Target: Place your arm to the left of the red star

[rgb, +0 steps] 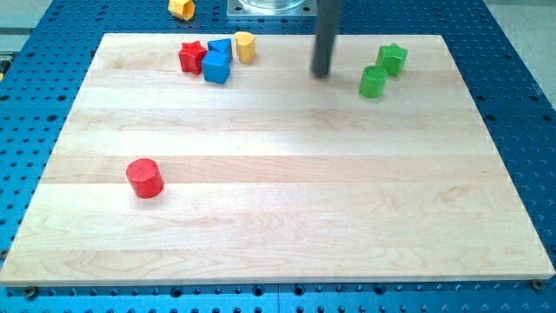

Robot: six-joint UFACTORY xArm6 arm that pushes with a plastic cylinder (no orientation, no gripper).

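Note:
The red star (191, 56) lies near the board's top edge, left of centre. Two blue blocks touch its right side: a blue cube (216, 68) and a smaller blue block (221, 47) behind it. A yellow block (245, 46) stands just right of those. My tip (322, 73) is the lower end of the dark rod, near the top edge and right of centre. It is well to the right of the red star, with the blue and yellow blocks between them.
A green cylinder (373, 82) and a green star (393, 58) sit right of my tip. A red cylinder (145, 178) stands at the lower left. Another yellow block (181, 8) lies off the wooden board (278, 217), at the view's top.

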